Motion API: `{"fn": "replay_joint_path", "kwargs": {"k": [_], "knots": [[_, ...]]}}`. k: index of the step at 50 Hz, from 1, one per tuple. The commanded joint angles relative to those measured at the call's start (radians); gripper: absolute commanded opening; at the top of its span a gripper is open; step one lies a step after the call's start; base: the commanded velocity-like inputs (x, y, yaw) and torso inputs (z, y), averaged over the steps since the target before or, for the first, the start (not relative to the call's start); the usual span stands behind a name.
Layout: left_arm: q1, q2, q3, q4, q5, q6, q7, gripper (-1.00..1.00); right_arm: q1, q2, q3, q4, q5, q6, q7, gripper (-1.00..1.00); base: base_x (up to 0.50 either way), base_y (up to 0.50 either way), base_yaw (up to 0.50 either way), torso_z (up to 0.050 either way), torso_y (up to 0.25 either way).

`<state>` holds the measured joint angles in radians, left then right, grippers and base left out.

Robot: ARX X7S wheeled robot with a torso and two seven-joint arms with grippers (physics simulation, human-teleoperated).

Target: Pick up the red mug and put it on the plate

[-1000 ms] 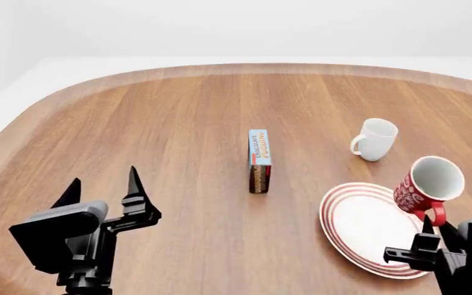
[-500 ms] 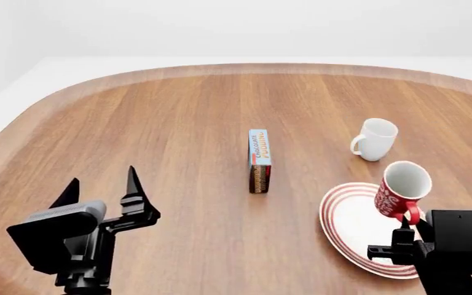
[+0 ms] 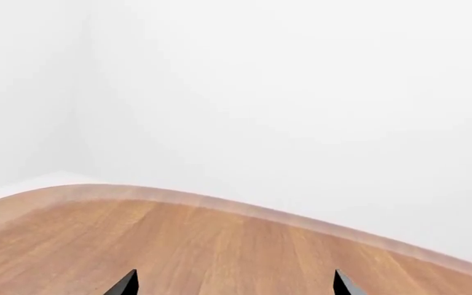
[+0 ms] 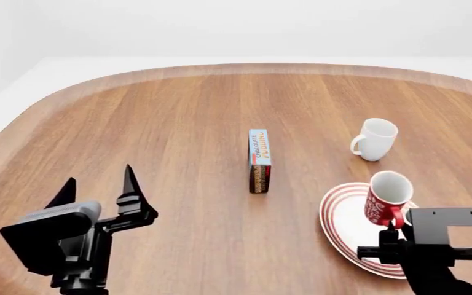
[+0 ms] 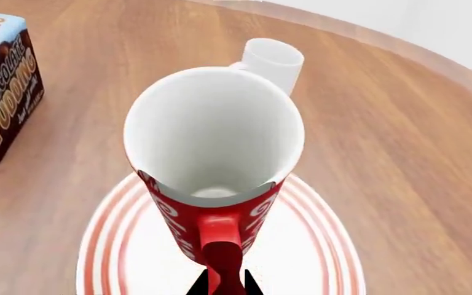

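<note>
The red mug (image 4: 383, 200) with a white pattern and white inside stands upright over the plate (image 4: 343, 230), a white plate with red rings at the table's right front. My right gripper (image 4: 393, 232) is shut on the mug's red handle. In the right wrist view the mug (image 5: 211, 184) is over the plate (image 5: 121, 246) and the gripper (image 5: 223, 287) pinches the handle; I cannot tell whether the mug's base touches the plate. My left gripper (image 4: 96, 184) is open and empty above the table's left front; in the left wrist view its fingertips (image 3: 125, 284) stand wide apart.
A plain white mug (image 4: 375, 139) stands behind the plate, also in the right wrist view (image 5: 270, 61). A chocolate pudding box (image 4: 259, 160) stands on edge at the table's middle, left of the plate, also in the right wrist view (image 5: 2, 86). The wooden table's far edge (image 3: 244, 209) curves before a white wall.
My right gripper has carried the red mug left and down, from beyond the plate's right rim to over the plate, and the mug has turned more upright. The left arm barely moved.
</note>
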<state>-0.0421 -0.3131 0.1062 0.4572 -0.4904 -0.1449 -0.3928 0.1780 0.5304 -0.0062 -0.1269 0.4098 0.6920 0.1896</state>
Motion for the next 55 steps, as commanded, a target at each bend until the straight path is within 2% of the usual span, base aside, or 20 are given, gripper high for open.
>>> {"fn": "replay_joint_path", "kwargs": {"k": [1, 31, 55], "knots": [[0.001, -0.006, -0.003, 0.010, -0.010, -0.003, -0.006, 1.00, 0.040, -0.012, -0.027, 0.088, -0.030, -0.029, -0.019, -1.00, 0.00, 0.00, 0.00, 0.000, 0.010], [0.002, -0.016, 0.000, 0.024, -0.022, -0.004, -0.018, 1.00, 0.116, -0.054, -0.072, 0.336, -0.064, -0.129, -0.067, -1.00, 0.00, 0.00, 0.00, 0.000, 0.000], [0.007, -0.028, -0.003, 0.046, -0.040, -0.006, -0.028, 1.00, 0.134, -0.058, -0.090, 0.365, -0.069, -0.124, -0.071, -1.00, 0.00, 0.00, 0.00, 0.000, 0.000]]}}
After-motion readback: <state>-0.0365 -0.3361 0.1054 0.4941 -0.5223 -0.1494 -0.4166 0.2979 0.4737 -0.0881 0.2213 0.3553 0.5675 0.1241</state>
